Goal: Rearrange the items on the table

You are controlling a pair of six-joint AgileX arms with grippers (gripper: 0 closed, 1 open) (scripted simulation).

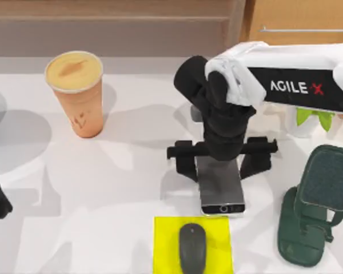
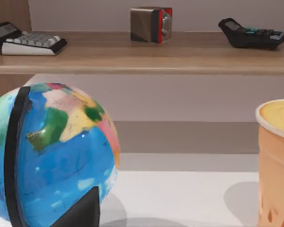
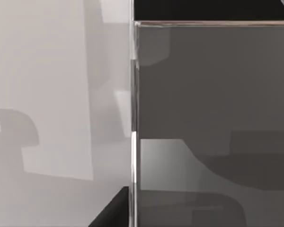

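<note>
smartphone [image 1: 222,189] lies between the right hand's [image 1: 220,162] wide-spread fingers.

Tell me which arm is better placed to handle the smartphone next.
Right. Its pincer hangs directly over the smartphone, fingers spread to either side of it, on the table. The left arm sits parked at the table's left edge, beyond the drink cup.

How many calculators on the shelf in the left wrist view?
2: a light-keyed calculator at one end of the wooden shelf, a black calculator at the other, a small boxy object between them. More may sit beyond the view's edges.
</note>
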